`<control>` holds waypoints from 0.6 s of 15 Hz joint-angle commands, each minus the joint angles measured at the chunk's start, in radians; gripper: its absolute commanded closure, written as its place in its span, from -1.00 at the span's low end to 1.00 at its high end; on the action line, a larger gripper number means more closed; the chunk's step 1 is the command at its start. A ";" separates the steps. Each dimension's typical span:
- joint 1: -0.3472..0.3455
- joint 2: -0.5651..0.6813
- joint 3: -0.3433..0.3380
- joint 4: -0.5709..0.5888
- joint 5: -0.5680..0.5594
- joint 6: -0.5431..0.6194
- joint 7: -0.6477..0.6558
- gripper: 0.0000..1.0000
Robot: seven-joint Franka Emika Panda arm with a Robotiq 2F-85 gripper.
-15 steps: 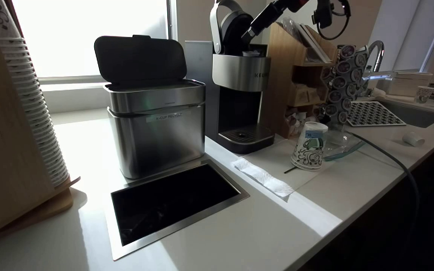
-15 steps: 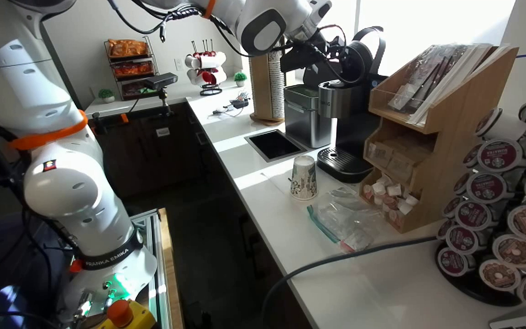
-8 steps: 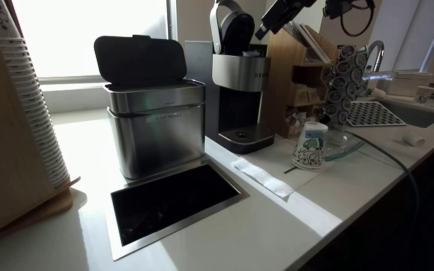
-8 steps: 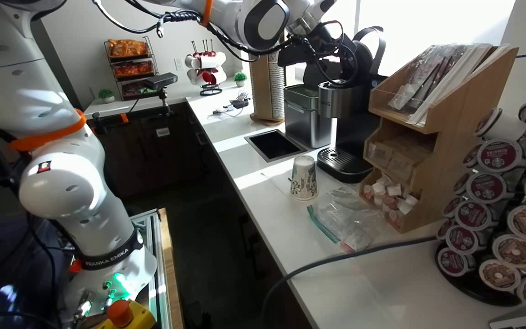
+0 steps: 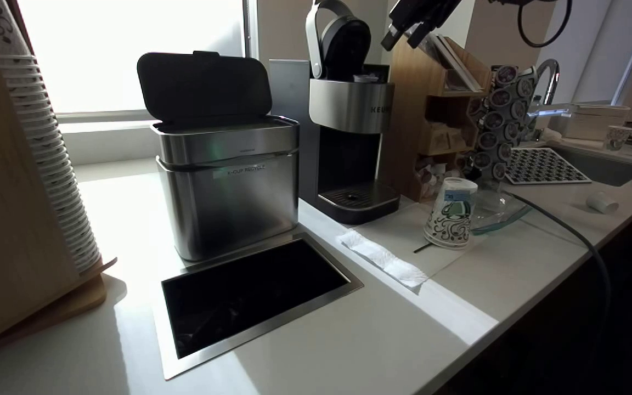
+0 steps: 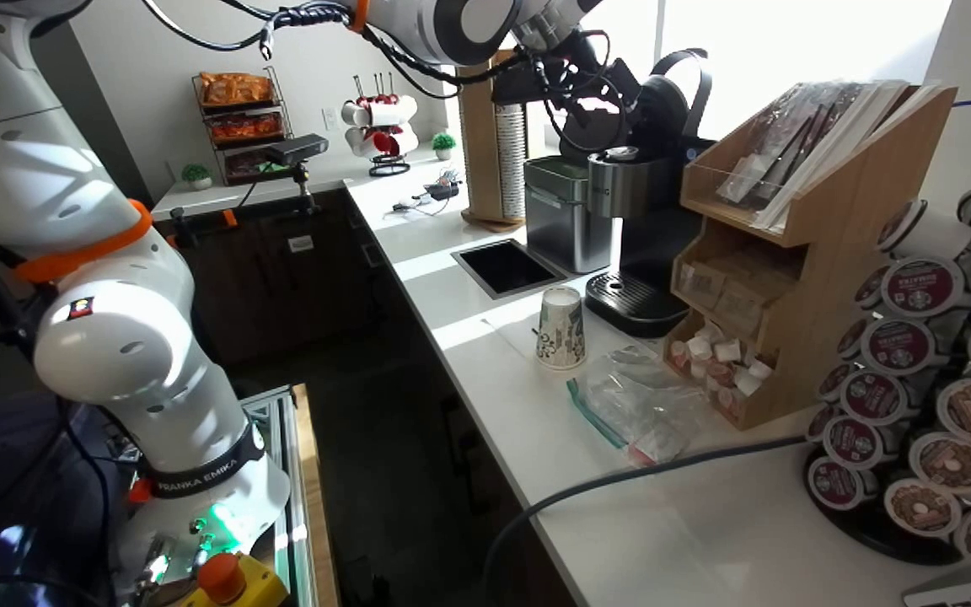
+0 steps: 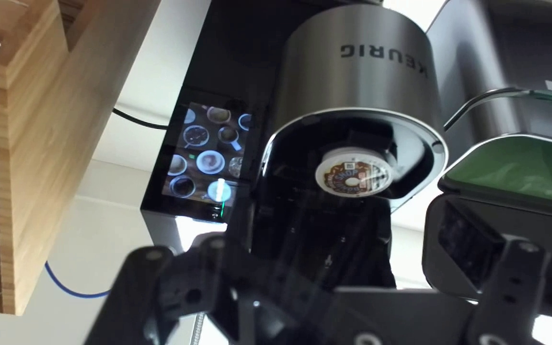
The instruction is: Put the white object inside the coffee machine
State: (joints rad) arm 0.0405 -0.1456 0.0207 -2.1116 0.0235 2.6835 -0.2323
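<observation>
The coffee machine (image 5: 351, 104) stands with its black head raised; it also shows in an exterior view (image 6: 620, 190) and the wrist view (image 7: 357, 72). The white object is a coffee pod with a printed lid (image 7: 354, 172). It sits in the opening at the top of the machine, its rim showing in both exterior views (image 5: 365, 78) (image 6: 622, 153). I cannot tell how deep it sits. My gripper (image 5: 402, 41) is open and empty, above and in front of the machine, apart from the pod. In the wrist view its fingers (image 7: 355, 230) are spread, with the machine's dark head between them.
A steel bin (image 5: 233, 192) with its black lid up stands beside the machine. A wooden organizer (image 6: 839, 278) stands on the machine's other side. A paper cup (image 5: 451, 214), a plastic bag (image 6: 637, 396) and a cable (image 6: 662, 476) lie in front.
My gripper has drawn back from beside the raised head, away from the machine. Both fingers now show in an exterior view. The pod has stayed in the machine's top.
</observation>
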 commanded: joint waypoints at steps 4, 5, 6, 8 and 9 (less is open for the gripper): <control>0.009 -0.087 -0.014 -0.073 0.035 -0.063 0.045 -1.00; 0.012 -0.095 -0.020 -0.083 0.049 -0.064 0.039 -1.00; 0.013 -0.101 -0.027 -0.097 0.061 -0.053 0.030 -1.00; 0.007 -0.065 -0.021 -0.062 0.039 -0.034 0.037 -1.00; 0.007 -0.070 -0.027 -0.073 0.049 -0.034 0.036 -1.00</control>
State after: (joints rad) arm 0.0415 -0.2164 -0.0016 -2.1860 0.0778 2.6505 -0.2020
